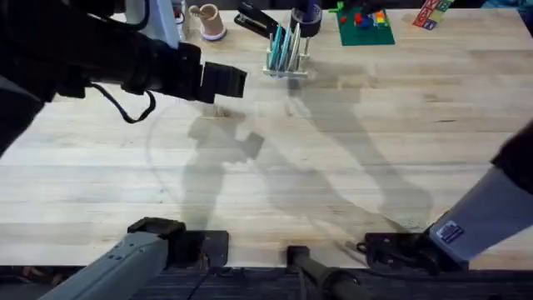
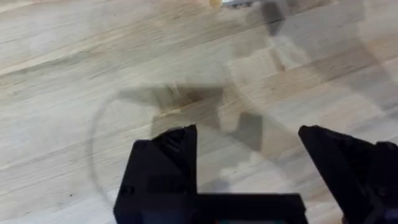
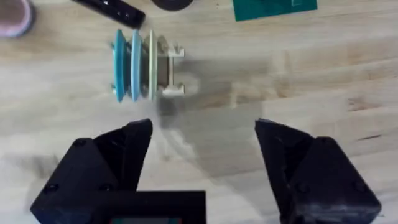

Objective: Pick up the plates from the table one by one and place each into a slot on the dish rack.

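The white dish rack (image 1: pixel 288 60) (image 3: pixel 172 70) stands at the back of the wooden table (image 1: pixel 375 150). Three plates (image 1: pixel 281 46) stand upright in its slots: two blue-teal ones (image 3: pixel 126 65) and a pale yellow-green one (image 3: pixel 151 65). My right gripper (image 3: pixel 202 155) is open and empty, hovering over bare wood a short way in front of the rack. My left gripper (image 1: pixel 225 81) (image 2: pixel 249 149) is raised over the table to the left of the rack, also open with nothing between its fingers.
Behind the rack are a pink cup (image 1: pixel 208 21), a black stapler-like object (image 1: pixel 254 21), a dark round object (image 1: pixel 305 17) and a green baseplate (image 1: pixel 366 25) with bricks. Coloured blocks (image 1: pixel 429 12) lie at the back right.
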### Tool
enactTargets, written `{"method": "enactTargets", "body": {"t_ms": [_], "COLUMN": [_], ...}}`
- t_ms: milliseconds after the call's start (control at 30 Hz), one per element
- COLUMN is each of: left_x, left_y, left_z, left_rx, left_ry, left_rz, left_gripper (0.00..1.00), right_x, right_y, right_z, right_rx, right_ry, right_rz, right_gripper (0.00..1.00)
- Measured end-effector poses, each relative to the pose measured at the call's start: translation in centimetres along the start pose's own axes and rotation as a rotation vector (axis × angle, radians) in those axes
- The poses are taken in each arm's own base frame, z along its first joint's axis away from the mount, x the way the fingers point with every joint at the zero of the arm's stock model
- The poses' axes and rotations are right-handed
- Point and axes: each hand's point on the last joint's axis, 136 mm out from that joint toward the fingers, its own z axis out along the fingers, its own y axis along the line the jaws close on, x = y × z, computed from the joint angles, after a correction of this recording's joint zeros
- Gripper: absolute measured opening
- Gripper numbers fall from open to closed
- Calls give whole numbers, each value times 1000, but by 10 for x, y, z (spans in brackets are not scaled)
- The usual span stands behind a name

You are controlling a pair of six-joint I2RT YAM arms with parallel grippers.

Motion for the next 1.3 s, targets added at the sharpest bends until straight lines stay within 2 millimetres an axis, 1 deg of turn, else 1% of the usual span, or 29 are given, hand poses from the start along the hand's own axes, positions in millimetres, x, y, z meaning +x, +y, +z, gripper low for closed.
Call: {"method": "enactTargets", "body": {"t_ms": [133,200,333,467,600,733,933,1000,1100,1300], "left_x": [0,0,0,0,0,0,0,0,0,0], "left_y": [0,0,0,0,0,0,0,0,0,0], "left_z": [0,0,0,0,0,0,0,0,0,0], "left_rx": [0,0,0,0,0,0,0,0,0,0], "left_ry": [0,0,0,0,0,0,0,0,0,0], "left_rz": [0,0,0,0,0,0,0,0,0,0], "left_gripper": [996,996,996,995,995,995,996,996,995,995], "right_x": [7,13,31,47,59,60,76,81,93,121], "right_y": [-6,-9,-22,-36,-46,-55,-86,-92,-99,-97], "right_z": [-23,-33,-50,-58,-62,-74,-97,-101,-101,-91], "right_rx": [-54,-78,-91,-71,-47,-47,-68,-89,-126,-229], "right_ry": [24,47,107,172,218,200,129,94,55,27], "right_rz": [-59,-91,-141,-179,-204,-198,-169,-153,-134,-128], "right_gripper": [994,994,994,993,992,992,992,992,992,995]}}
